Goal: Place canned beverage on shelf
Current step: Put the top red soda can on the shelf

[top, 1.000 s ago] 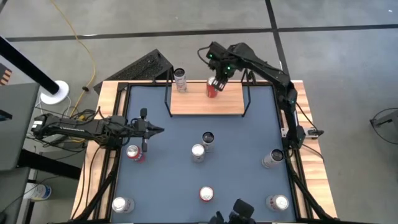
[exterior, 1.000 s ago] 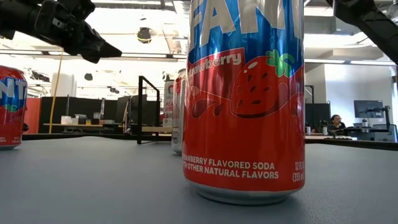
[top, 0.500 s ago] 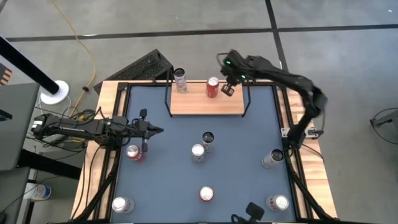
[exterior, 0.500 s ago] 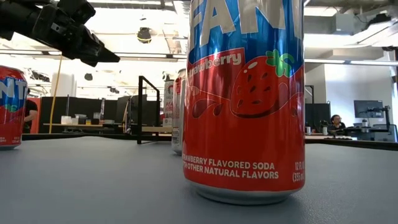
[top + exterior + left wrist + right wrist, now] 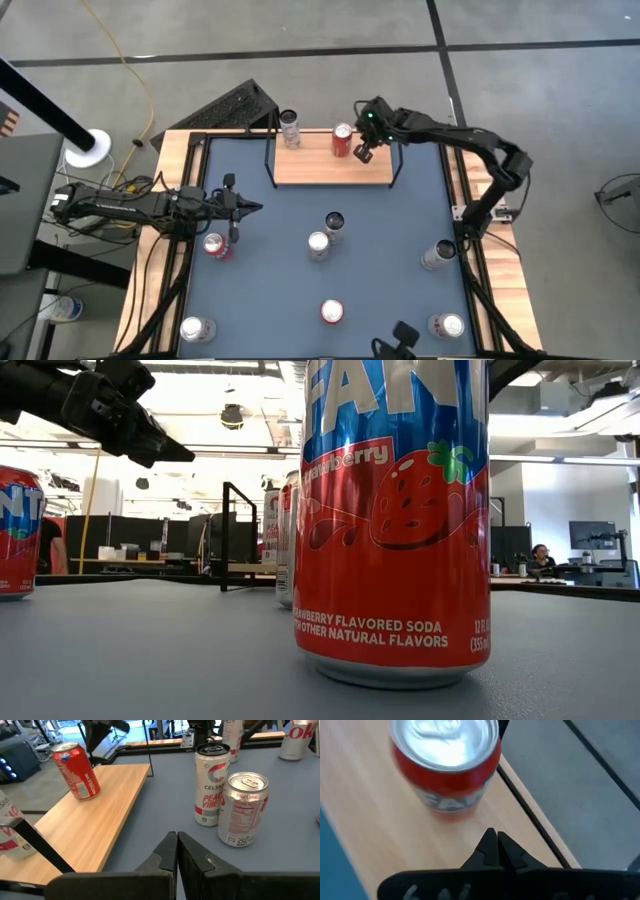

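The shelf [image 5: 330,166], a light-wood board on a black wire frame, stands at the table's far side. A red can [image 5: 342,140] stands upright on its board; it also shows in the right wrist view [image 5: 445,765] and the left wrist view [image 5: 76,770]. A silver can [image 5: 290,128] stands at the shelf's far left corner. My right gripper [image 5: 362,152] is shut and empty just right of the red can, its tips [image 5: 496,847] a little short of it. My left gripper [image 5: 245,209] is shut and empty over the table's left part [image 5: 176,850].
Several cans stand on the blue-grey table: a red one [image 5: 215,245] below my left arm, two at the middle [image 5: 325,233], a red Fanta can [image 5: 331,312] at the near edge, filling the low view [image 5: 395,520], and others at the right [image 5: 438,255] and near corners.
My right gripper has let go of the red can and shut and come down just right of it. The can stays upright on the shelf board.
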Robot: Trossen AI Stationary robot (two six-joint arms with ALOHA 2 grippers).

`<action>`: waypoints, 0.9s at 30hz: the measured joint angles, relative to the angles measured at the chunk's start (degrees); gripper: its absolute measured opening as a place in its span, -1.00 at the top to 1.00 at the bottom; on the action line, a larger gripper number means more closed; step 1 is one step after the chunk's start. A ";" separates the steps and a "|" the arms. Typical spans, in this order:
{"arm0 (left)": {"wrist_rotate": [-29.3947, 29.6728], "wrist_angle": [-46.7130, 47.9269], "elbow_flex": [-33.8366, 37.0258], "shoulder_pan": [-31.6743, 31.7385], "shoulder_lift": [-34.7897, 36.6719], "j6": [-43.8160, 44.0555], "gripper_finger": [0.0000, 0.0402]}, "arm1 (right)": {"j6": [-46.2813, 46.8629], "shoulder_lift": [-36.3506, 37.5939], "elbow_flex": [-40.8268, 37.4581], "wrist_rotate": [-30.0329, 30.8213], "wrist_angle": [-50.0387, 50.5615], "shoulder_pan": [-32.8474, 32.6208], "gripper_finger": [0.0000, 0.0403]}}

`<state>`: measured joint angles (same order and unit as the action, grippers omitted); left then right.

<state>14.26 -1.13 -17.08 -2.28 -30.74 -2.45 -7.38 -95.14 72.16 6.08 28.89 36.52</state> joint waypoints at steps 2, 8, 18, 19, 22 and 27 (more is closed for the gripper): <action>0.01 0.15 0.00 0.00 0.00 0.68 1.00 | -0.03 -1.16 0.64 -0.63 0.54 0.54 1.00; -0.04 0.24 0.00 0.00 0.00 0.53 1.00 | -2.16 -3.61 0.83 -4.73 -0.49 0.83 1.00; 0.00 0.26 0.00 0.00 0.00 0.17 1.00 | -3.19 -4.52 0.86 -8.93 -4.08 0.35 1.00; 0.00 0.26 0.00 0.00 0.00 0.17 1.00 | -3.19 -4.57 0.84 -9.02 -4.80 0.27 1.00; 0.00 0.25 0.00 0.00 0.00 0.17 1.00 | -3.19 -4.57 0.83 -10.09 -7.19 -0.21 1.00; 0.04 0.24 0.00 0.00 0.00 0.15 1.00 | -3.16 -4.56 0.83 -12.48 -9.25 -0.73 1.00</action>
<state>14.31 -0.89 -17.08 -2.28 -30.74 -2.31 -10.55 -99.70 72.99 -6.39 19.64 35.79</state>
